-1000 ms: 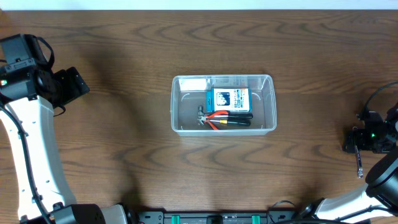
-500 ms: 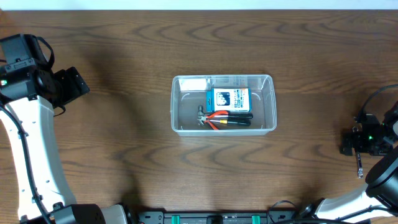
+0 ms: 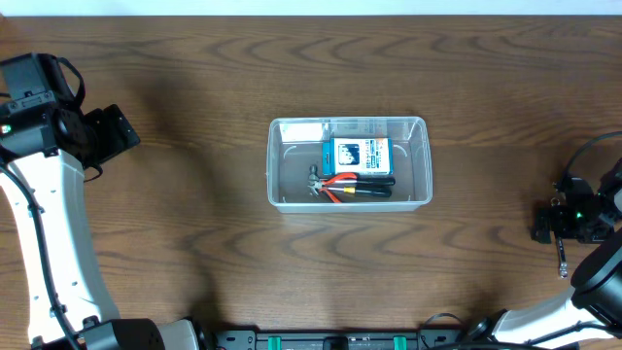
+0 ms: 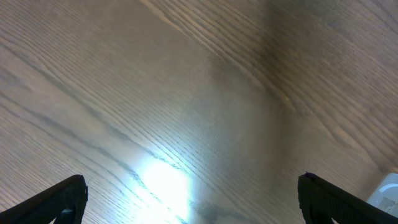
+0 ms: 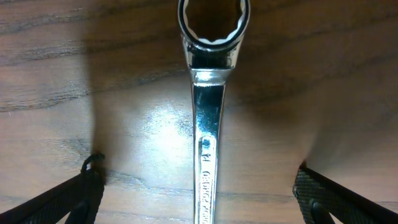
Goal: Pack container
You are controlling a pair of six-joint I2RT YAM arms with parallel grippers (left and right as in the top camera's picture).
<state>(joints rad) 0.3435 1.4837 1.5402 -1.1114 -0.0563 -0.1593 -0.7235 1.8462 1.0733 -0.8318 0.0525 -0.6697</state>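
— At table centre: the container (image 3: 292, 160)?
— Yes, with a box (image 3: 356, 156) and pliers (image 3: 355, 187) inside. Left gripper (image 4: 191, 193) wide open, empty. Right gripper (image 5: 199, 186) wide open astride a wrench (image 5: 208, 124), fingers clear of it.

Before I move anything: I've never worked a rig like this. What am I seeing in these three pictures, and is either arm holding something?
Two robot arms work at a wooden table. The wide picture looks straight down; the other two come from a camera on each wrist, that arm's own fingers in the bottom corners. In the middle sits a clear container with a blue-and-white box and red-handled pliers inside. The left tool is open over bare wood. The right tool is open too, a steel wrench lying on the table between its fingers, outside the container. Nothing is held.
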